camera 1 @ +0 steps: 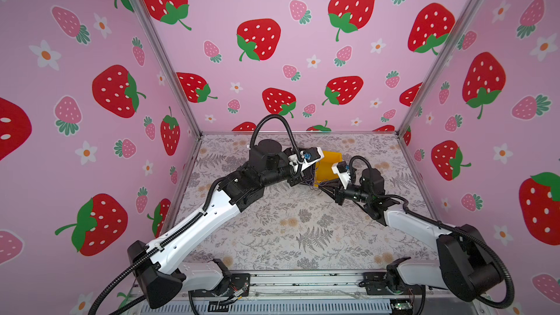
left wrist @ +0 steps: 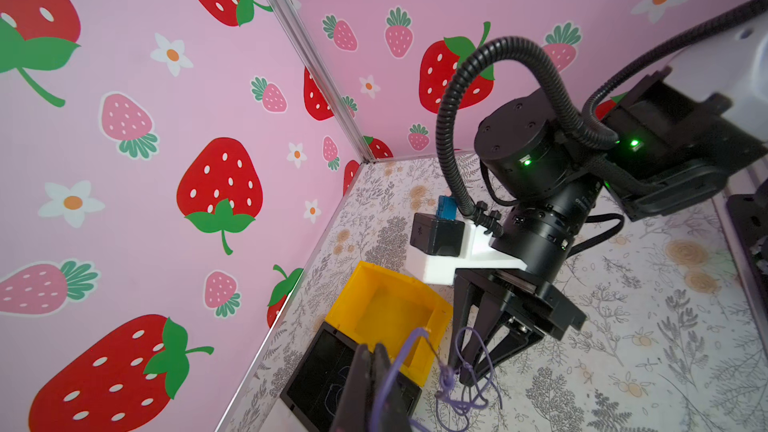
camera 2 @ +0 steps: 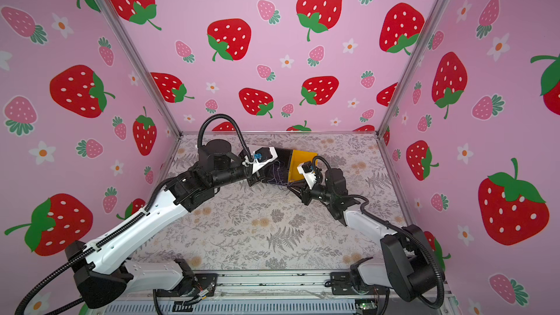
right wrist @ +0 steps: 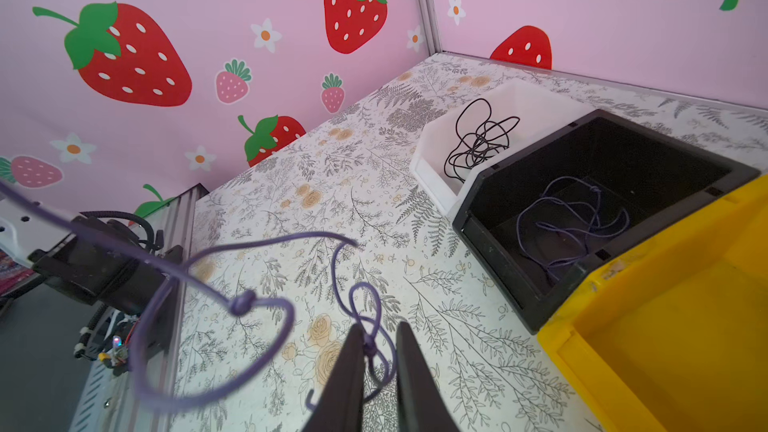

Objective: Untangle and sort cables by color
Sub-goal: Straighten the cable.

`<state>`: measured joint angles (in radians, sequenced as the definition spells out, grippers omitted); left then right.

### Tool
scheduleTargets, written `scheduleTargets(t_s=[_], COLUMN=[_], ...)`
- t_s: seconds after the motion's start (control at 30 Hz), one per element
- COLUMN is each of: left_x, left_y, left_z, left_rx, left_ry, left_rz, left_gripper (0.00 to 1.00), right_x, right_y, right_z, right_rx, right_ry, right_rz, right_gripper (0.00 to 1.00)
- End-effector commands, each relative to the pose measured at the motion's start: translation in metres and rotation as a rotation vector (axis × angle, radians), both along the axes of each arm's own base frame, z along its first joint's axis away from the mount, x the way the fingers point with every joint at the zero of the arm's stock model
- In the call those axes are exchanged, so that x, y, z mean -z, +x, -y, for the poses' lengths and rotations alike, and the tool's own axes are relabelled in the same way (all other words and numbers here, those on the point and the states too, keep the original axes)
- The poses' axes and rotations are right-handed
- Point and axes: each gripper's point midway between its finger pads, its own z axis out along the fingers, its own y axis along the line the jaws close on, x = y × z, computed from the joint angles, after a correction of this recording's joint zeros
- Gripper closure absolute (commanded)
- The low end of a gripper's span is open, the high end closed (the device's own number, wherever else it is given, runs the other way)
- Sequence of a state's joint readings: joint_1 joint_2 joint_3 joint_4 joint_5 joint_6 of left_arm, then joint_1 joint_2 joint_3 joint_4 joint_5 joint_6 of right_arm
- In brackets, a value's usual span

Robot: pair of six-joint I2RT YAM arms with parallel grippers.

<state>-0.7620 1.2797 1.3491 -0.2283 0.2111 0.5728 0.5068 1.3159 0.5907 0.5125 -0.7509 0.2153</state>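
Observation:
A purple cable (right wrist: 245, 305) with knots is strung in the air between my two grippers, just in front of the bins. My left gripper (left wrist: 374, 363) is shut on one stretch of it. The cable's loops and a small knot hang between the fingers of my right gripper (right wrist: 380, 332), whose jaws stand a narrow gap apart; the knot rests against one finger. In the left wrist view the right gripper (left wrist: 463, 374) points down into the purple loops (left wrist: 446, 376). In both top views the grippers meet beside the yellow bin (camera 1: 328, 165). Another purple cable (right wrist: 569, 218) lies in the black bin (right wrist: 498, 268), and a black cable (right wrist: 482, 139) in the white bin (right wrist: 428, 160).
The three bins stand side by side near the back wall: white, black, then the yellow bin (right wrist: 665, 326), which holds nothing. The floral table (camera 1: 303, 231) is walled on three sides by strawberry panels. Both arms reach in from the front rail.

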Motion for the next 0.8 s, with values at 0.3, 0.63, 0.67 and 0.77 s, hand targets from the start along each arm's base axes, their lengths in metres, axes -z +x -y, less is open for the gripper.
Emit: scheduleTargets(t_s=[0.3, 0.63, 0.67, 0.77], left_x=[-0.049, -0.045, -0.043, -0.044], left_y=[0.008, 0.030, 0.033, 0.036], left_z=[-0.038, -0.079, -0.084, -0.096], left_rx=[-0.104, -0.240, -0.255, -0.275], left_ry=[-0.060, -0.069, -0.073, -0.115], left_rz=[0.111, 0.094, 0.086, 0.060], left_gripper=[1.00, 1.00, 1.00, 1.00], right_x=[0.007, -0.001, -0.003, -0.003], right_y=[0.014, 0.035, 0.036, 0.045], right_z=[0.023, 0.069, 0.076, 0.098], right_rx=[0.116, 0.316, 0.343, 0.452], right_ry=[-0.042, -0.054, -0.048, -0.064], right_rz=[0.018, 0.028, 0.034, 0.035], right_gripper=[1.00, 1.00, 1.00, 1.00])
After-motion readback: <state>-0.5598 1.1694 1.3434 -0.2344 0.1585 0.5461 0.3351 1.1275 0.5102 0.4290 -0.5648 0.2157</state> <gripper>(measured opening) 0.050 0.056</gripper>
